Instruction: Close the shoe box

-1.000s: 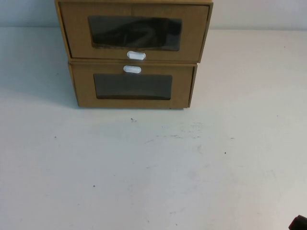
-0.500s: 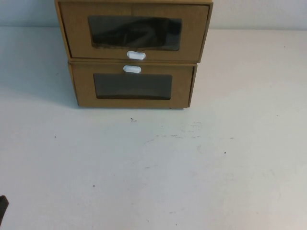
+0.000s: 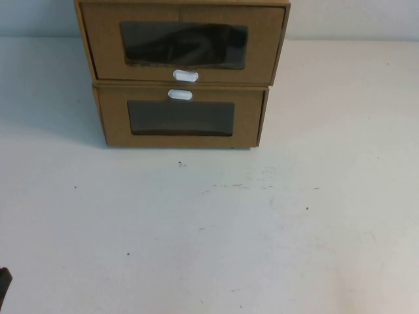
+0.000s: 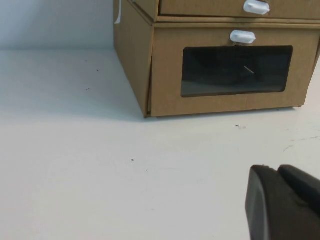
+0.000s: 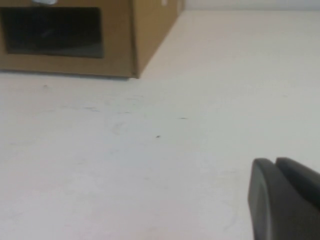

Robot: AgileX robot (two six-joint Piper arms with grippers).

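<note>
The brown cardboard drawer-style shoe box (image 3: 182, 42), white tab below its window, is stacked on a matching brown cardboard box (image 3: 181, 118) at the far side of the white tabletop (image 3: 216, 229). The left end effector (image 4: 282, 202) and right end effector (image 5: 285, 200) are parked low near the tabletop's near edge, well apart from the boxes; nothing is held, and how far open they are can't be told.

The shoe box (image 3: 182, 42) sits stacked on the matching box (image 3: 180, 118), at the table's (image 3: 209, 229) far edge; left gripper (image 3: 3, 288) probably near-left of them.
</note>
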